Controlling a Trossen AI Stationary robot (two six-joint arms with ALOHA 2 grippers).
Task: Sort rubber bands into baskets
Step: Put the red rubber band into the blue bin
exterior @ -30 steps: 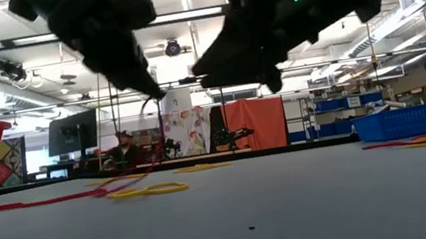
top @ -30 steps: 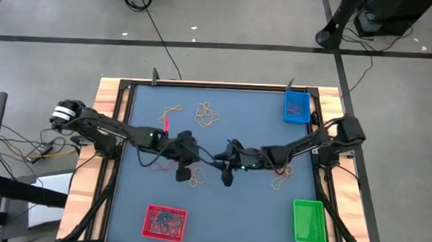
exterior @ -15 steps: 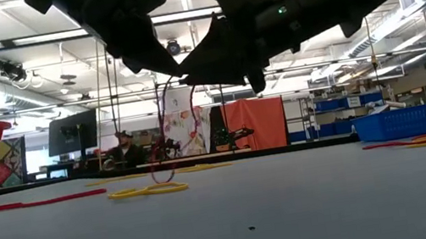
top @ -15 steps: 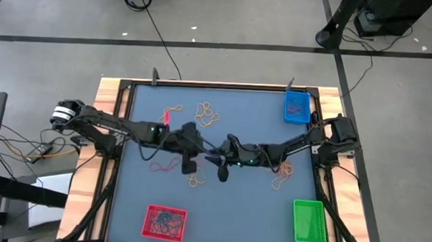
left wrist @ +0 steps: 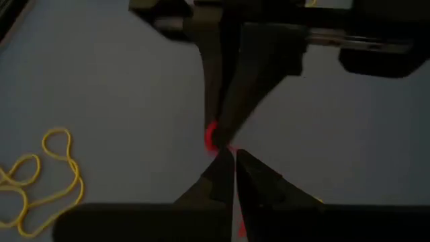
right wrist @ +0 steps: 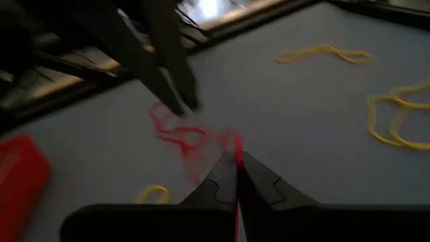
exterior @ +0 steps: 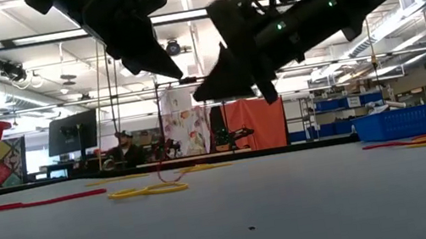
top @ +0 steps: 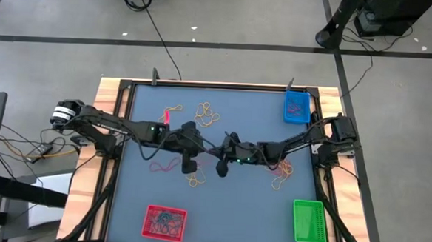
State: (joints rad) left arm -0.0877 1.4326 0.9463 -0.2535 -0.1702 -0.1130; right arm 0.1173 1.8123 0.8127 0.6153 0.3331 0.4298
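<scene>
Over the middle of the table my left gripper (top: 202,154) (left wrist: 234,168) and my right gripper (top: 214,158) (right wrist: 236,165) meet tip to tip, both shut on a red rubber band (right wrist: 181,138). In the low view the left gripper (exterior: 178,73) and the right gripper (exterior: 199,96) hang well above the table, and the band's lower loop (exterior: 172,174) lies on the table top. Loose yellow rubber bands (top: 207,113) (top: 196,181) lie on the table. The red basket (top: 165,220), the green basket (top: 308,220) and the blue basket (top: 297,107) stand at the table's edges. My left gripper has a red strand (left wrist: 238,228) of the band showing between its two fingers, which slant down toward the table's right. Which part of the band this is cannot be told. My right gripper pinches a strand of the red band (right wrist: 236,151) between its fingertips, coming almost level from the table's right. The rest of the band trails away below the fingers toward the table.
More yellow bands lie at the far left (top: 173,110) and at the right (top: 279,182), with red bands beside the left arm (top: 162,165). The red and blue baskets hold bands. A wooden frame (top: 106,93) rims the table.
My left gripper has risen a little and drawn the red band up off the table, its lower end staying down. My right gripper has come toward the left gripper, sinking slightly, and has shut on the band beside the left fingertips.
</scene>
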